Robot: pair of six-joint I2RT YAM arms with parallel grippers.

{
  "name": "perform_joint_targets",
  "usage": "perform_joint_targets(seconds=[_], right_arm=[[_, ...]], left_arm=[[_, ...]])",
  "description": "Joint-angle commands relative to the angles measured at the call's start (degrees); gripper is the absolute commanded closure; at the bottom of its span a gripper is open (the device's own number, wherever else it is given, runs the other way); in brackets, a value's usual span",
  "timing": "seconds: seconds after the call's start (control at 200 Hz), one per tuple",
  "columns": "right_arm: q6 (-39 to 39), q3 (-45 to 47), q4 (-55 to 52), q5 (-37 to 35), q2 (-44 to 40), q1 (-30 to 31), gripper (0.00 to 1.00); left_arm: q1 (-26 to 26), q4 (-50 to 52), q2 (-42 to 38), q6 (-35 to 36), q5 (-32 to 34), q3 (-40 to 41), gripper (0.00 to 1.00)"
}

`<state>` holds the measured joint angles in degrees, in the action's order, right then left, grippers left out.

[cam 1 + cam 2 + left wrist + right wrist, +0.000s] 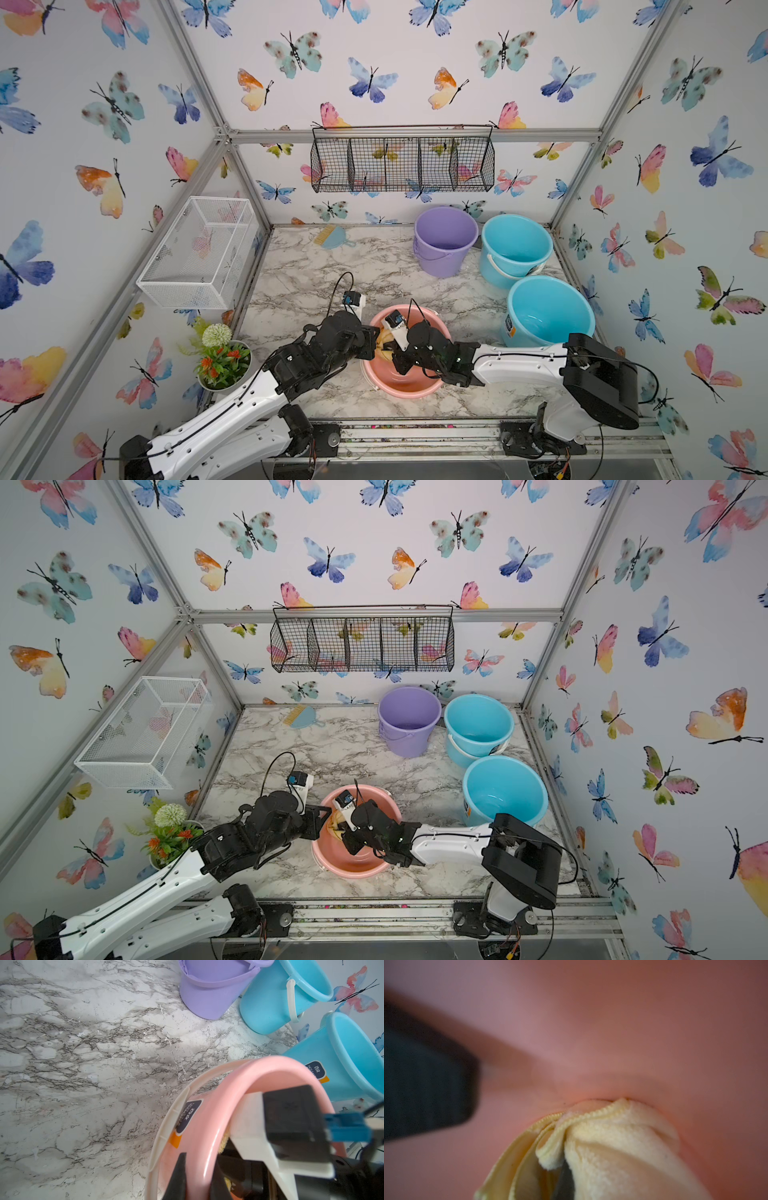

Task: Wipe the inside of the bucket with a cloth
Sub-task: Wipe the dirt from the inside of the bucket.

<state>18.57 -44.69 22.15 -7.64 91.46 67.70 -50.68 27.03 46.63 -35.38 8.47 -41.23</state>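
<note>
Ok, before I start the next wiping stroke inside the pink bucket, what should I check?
1. The left gripper clamps the rim of the pink bucket, one finger inside, one outside: ok.
2. The right gripper is shut on the cloth: ok.
3. The cloth is pressed against the bucket's inner wall: ok.
4. The right arm is clear of the nearest blue bucket: cannot tell, they overlap in both top views.
5. The pink bucket sits flat on the table: cannot tell, the rim hides its base.
</note>
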Motion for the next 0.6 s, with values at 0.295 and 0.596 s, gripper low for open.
perform_joint_targets(seconds=[0.295, 0.596], right_arm=[[-5.9, -9.6, -26.6, -26.5, 7.1, -0.5, 0.98], [-10.8, -10.4, -46.9, -20.3, 2.2, -0.5, 0.98]], left_arm=[[-0.2, 0.5, -0.8, -1.5, 0.6, -0.3, 1.0], [-0.2, 0.9, -0.4, -1.1, 1.4, -0.8, 1.0]])
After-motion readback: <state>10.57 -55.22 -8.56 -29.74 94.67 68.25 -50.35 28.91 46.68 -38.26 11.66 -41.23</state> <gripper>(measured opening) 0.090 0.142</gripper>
